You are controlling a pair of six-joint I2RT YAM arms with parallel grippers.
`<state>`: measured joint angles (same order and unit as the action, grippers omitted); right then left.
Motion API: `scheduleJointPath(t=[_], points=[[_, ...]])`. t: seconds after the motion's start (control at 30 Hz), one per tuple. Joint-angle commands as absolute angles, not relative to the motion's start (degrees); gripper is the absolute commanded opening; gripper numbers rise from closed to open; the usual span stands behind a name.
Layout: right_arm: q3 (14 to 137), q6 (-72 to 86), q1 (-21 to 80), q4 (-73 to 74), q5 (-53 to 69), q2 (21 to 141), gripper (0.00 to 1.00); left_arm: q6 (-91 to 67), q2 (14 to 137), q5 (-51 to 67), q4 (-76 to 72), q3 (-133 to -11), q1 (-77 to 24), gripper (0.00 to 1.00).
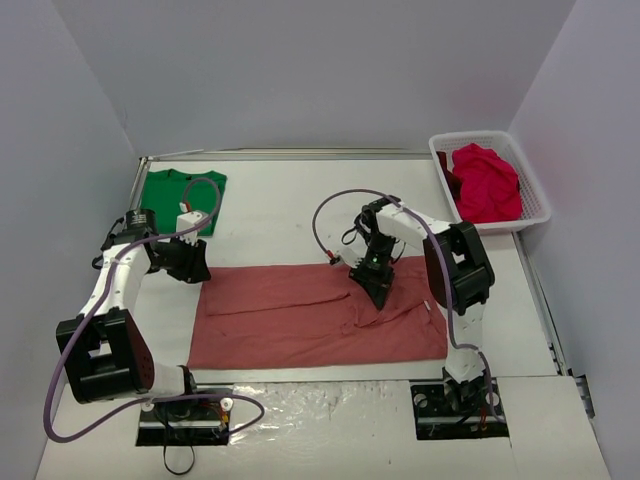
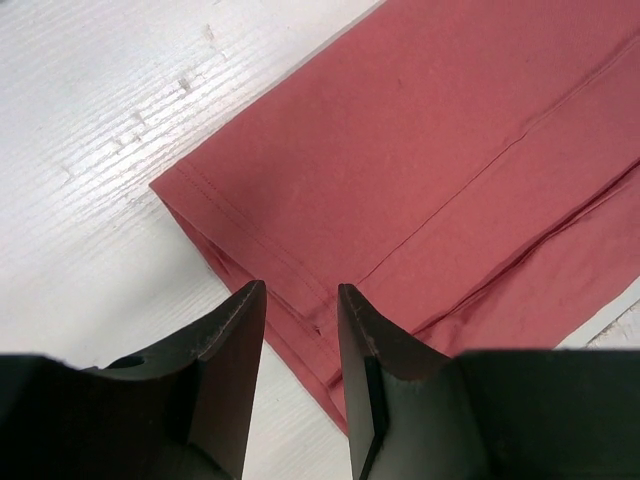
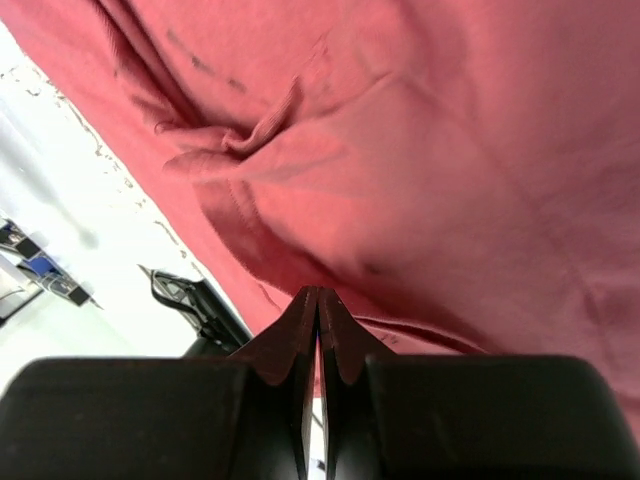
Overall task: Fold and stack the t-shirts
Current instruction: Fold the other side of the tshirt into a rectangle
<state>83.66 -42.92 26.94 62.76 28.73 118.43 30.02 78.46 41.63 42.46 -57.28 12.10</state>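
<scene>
A dusty salmon-pink t-shirt (image 1: pixel 290 320) lies flat across the middle of the table, folded lengthwise. My left gripper (image 1: pixel 195 268) is open and empty just above its far left corner; in the left wrist view (image 2: pixel 300 290) the hemmed edge of the shirt (image 2: pixel 420 150) runs between the jaws. My right gripper (image 1: pixel 378 290) is shut, its tips down on the shirt's right half; in the right wrist view (image 3: pixel 319 292) they rest at a cloth edge of the shirt (image 3: pixel 450 150), with no cloth seen between them. A folded bright green t-shirt (image 1: pixel 180 195) lies at the far left. Crimson-magenta t-shirts (image 1: pixel 487 183) are bunched in the basket.
A white lattice basket (image 1: pixel 490 137) stands at the far right corner, partly over the table's edge. Grey walls close in the table on three sides. The arm bases and their cables sit at the near edge.
</scene>
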Motion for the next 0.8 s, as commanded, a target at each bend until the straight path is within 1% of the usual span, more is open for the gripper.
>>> scheduleJointPath(t=[0.0, 0.27, 0.47, 0.57, 0.67, 0.77], points=[[80.9, -42.0, 26.5, 65.3, 28.1, 113.7, 0.00, 31.5, 76.4, 44.0, 42.9, -57.1, 12.7, 0.34], [72.3, -40.2, 26.5, 64.6, 27.9, 106.1, 0.00, 32.3, 76.8, 45.5, 43.2, -56.9, 12.7, 0.34], [68.6, -38.6, 26.4, 63.6, 28.0, 100.6, 0.00, 32.8, 77.3, 46.2, 43.2, -56.3, 12.7, 0.34], [69.1, -38.1, 26.3, 63.9, 28.1, 99.1, 0.00, 33.0, 76.9, 46.6, 43.4, -56.4, 12.7, 0.34], [72.2, -37.5, 26.3, 64.4, 28.3, 99.1, 0.00, 33.1, 76.4, 47.1, 43.6, -56.4, 12.6, 0.34], [77.2, -36.9, 26.0, 64.0, 27.5, 102.3, 0.00, 32.8, 76.0, 47.0, 43.4, -56.3, 12.7, 0.34]])
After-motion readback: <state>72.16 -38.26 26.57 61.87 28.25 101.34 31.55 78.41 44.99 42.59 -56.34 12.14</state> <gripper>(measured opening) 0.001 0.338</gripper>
